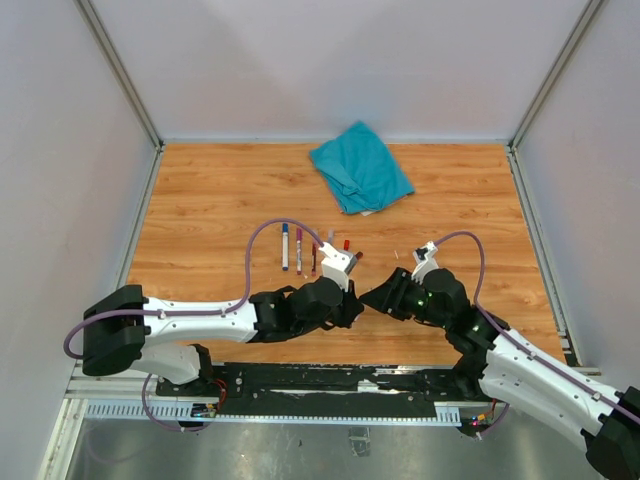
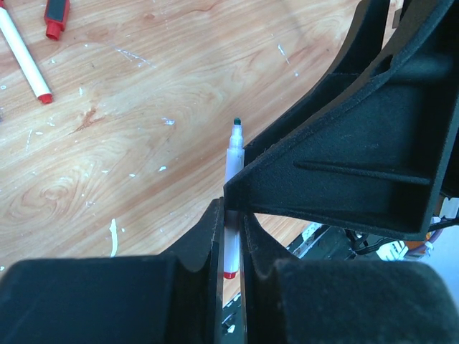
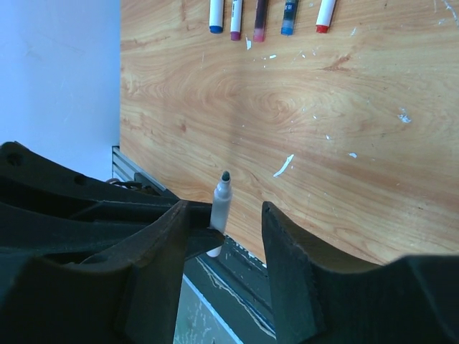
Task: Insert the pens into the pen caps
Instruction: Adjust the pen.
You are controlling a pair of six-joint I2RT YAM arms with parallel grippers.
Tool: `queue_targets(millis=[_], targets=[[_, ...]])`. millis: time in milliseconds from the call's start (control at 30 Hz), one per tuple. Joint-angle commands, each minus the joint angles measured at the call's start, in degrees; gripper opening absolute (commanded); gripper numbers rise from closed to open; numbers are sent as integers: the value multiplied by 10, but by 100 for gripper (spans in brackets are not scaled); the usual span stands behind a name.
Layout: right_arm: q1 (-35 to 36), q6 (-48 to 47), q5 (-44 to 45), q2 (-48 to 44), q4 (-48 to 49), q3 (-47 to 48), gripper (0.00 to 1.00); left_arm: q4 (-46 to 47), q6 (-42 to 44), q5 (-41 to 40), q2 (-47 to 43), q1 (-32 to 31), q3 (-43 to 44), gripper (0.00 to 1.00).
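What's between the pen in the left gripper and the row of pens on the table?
Right wrist view: between the pen and the row of pens, only wooden table with white scraps.

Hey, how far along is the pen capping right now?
Done: unclear. Five pens lie in a row with coloured ends, but I can't tell if those are caps. In hand: the left gripper grips a pen with its dark tip bare. The right gripper is open around it, holding no cap. Left: capping that pen at least.

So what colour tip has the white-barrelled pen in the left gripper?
Dark, almost black, on the pen; clearest in left wrist view.
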Motion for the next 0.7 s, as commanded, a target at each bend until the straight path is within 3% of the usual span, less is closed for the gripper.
queue_targets(millis=[0,233,300,367,500,667], targets=[[14,23,-2,5,40,-14,42,28,-2,-16,-14,-4,-5,0],[13,36,-10,12,66,-21,15,28,-4,-20,-17,-4,-7,1],[14,36,-8,11,65,-21,7,28,-4,-19,-16,-4,-7,5],[14,36,-5,6,61,-21,1,28,-4,-20,-16,-4,-8,16],[14,34,6,-13,48,-19,1,24,-3,-21,-6,-4,-7,31],[14,14,23,-38,21,-9,1,15,-6,-15,9,-4,-5,33]])
